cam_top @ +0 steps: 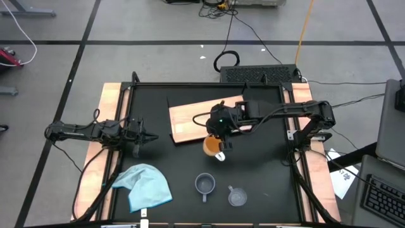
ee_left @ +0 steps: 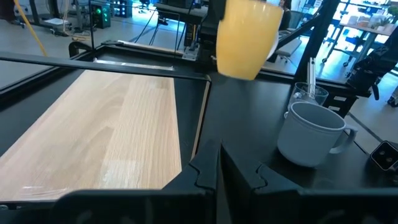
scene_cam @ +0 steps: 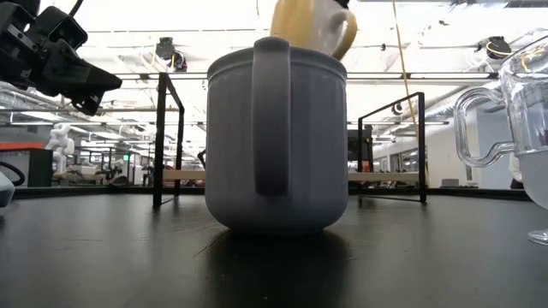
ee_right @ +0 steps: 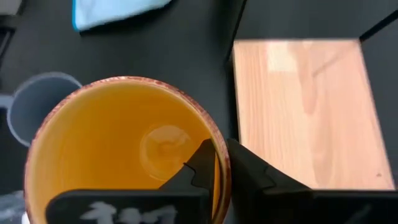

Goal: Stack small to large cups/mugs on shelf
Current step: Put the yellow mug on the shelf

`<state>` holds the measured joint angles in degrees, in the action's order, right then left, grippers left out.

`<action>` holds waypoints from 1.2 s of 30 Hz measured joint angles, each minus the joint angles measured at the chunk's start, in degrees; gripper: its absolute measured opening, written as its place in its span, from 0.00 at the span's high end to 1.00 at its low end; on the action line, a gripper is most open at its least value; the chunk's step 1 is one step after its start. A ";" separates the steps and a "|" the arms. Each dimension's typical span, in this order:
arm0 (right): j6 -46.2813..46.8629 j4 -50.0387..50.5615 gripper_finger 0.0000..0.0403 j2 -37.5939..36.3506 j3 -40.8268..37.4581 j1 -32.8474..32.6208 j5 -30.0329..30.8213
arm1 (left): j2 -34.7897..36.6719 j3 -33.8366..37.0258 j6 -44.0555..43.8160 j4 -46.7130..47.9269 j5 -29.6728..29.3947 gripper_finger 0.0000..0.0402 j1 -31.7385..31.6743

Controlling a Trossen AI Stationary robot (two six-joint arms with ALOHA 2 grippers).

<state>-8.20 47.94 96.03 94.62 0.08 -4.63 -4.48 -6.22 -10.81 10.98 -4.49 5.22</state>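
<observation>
The orange cup (cam_top: 211,147) with its white handle (cam_top: 220,156) hangs in my right gripper (cam_top: 218,135) above the black tabletop, just off the near edge of the wooden shelf board (cam_top: 202,117). In the left wrist view the orange cup (ee_left: 249,37) is well above the table. The grey-blue cup (cam_top: 204,184) and the clear cup (cam_top: 236,197) stand upright on the tabletop nearer the front edge. My left gripper (cam_top: 149,135) is shut and empty at the table's left, above the surface. My right gripper holds the orange cup by its rim (ee_right: 221,144), one finger (ee_right: 198,167) inside the cup and one (ee_right: 249,173) outside the wall. The fingers come from above, pointing down. The cup is lifted clear of the table, its opening up.
A light blue cloth (cam_top: 145,187) lies crumpled at the near left. Wooden side rails (cam_top: 111,114) and black upright frames (scene_cam: 163,141) border the tabletop. The board's surface (ee_right: 305,106) is bare wood.
</observation>
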 joint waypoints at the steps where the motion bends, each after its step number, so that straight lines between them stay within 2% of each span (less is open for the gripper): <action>1: -0.08 0.97 0.95 0.00 0.46 0.14 0.01 | -0.01 0.00 0.02 0.01 0.00 0.95 0.00; 5: -0.63 2.48 0.98 -0.04 0.90 0.30 0.14 | 0.01 0.00 0.06 -0.02 0.00 0.95 0.01; 16: -1.56 4.43 0.98 1.78 2.50 3.97 0.10 | -0.01 0.00 0.63 -0.34 -0.04 0.95 -0.01; 21: -2.68 10.70 0.98 8.03 11.10 5.66 0.22 | -0.01 -0.02 0.93 -0.31 -0.28 0.95 -0.01; 31: -6.02 21.32 0.98 23.39 34.75 7.43 0.79 | 0.01 0.00 1.64 0.66 -0.44 0.95 0.01; 36: -7.18 21.75 0.98 27.39 40.40 9.28 0.84 | 0.01 -0.01 1.64 1.53 -0.44 0.95 0.00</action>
<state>-15.38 69.68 123.42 135.02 9.35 -3.80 -4.47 -6.23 -9.17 12.51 -4.93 5.22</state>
